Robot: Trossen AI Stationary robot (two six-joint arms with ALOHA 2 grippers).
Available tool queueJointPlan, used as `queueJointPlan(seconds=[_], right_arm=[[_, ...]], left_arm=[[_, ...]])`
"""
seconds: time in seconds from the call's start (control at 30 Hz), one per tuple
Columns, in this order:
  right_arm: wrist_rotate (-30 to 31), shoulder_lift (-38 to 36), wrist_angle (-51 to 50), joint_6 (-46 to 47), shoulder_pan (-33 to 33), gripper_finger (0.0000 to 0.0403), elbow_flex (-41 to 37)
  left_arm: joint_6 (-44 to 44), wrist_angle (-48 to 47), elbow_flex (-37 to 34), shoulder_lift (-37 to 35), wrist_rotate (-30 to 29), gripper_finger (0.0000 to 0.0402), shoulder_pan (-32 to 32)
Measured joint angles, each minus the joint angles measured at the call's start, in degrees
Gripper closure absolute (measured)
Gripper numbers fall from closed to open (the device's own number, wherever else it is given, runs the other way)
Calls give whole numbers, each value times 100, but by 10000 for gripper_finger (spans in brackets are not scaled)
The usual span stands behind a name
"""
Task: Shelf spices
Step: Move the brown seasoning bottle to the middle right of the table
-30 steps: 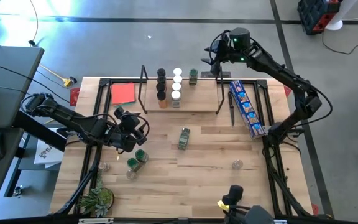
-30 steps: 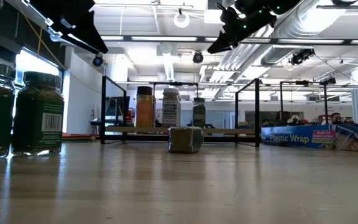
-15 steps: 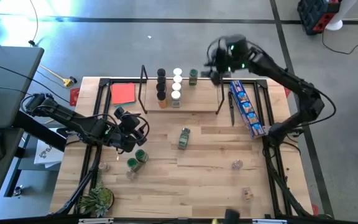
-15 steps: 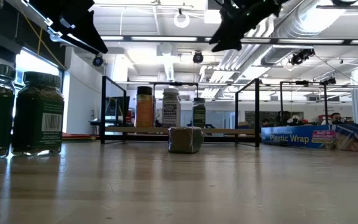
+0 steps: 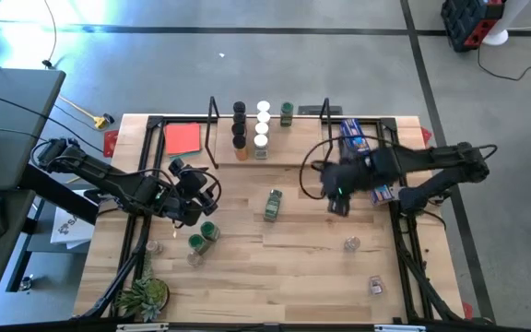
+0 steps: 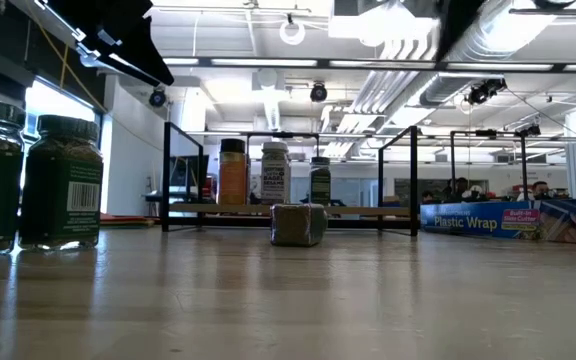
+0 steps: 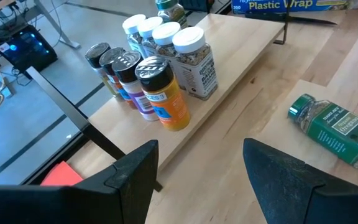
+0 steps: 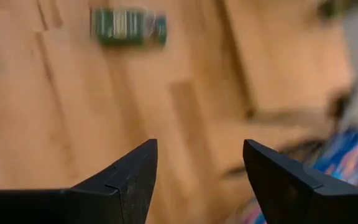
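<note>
High view: shelf [image 5: 279, 155] sits at the far middle of the table [image 5: 302, 267], with a column of black-lidded jars [image 5: 239, 123], a column of white-lidded jars [image 5: 262, 125] and one green-lidded jar [image 5: 287, 113] on it. A green-label jar [image 5: 273, 205] lies on its side mid-table, in front of the shelf. Two green-lidded jars [image 5: 203, 236] stand near the left edge. Left gripper [image 5: 194, 192] hovers just beside them, shelf-side. Right gripper [image 5: 337, 189] is over the table right of the lying jar, near the blue Plastic Wrap box [image 5: 365, 159]. Red square [image 5: 182, 138] lies left of the shelf.

Low view: two green jars [image 6: 30, 180] close up at left; tipped jar [image 6: 299, 224] in front of the shelf [image 6: 288, 208], which carries three visible jars. Neither gripper is clearly readable here.

Left wrist view: fingers [image 7: 138, 177] spread, nothing between them; shelved jars [image 7: 157, 68] ahead, tipped jar [image 7: 337, 129] apart on the table.

Right wrist view: fingers [image 8: 135, 177] spread, empty; blurred green jar [image 8: 128, 26] beyond on the wood.
</note>
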Motion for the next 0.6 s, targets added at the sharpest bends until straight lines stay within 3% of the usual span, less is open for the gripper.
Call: queueJointPlan(seconds=[0.17, 0.27, 0.4, 0.6], right_arm=[[-513, 9, -683, 2135, 1118, 171, -323], [-1312, 7, -625, 3274, 1652, 171, -706], [-2353, 9, 244, 4769, 2284, 171, -1416], [-3238, 13, 2214, 6590, 3146, 171, -2751]], left_arm=[[0, -3, 0, 0, -102, 172, 0], [0, -3, 0, 0, -114, 172, 0], [-4, -1, 0, 0, -113, 172, 0], [-57, 12, 0, 0, -115, 172, 0]])
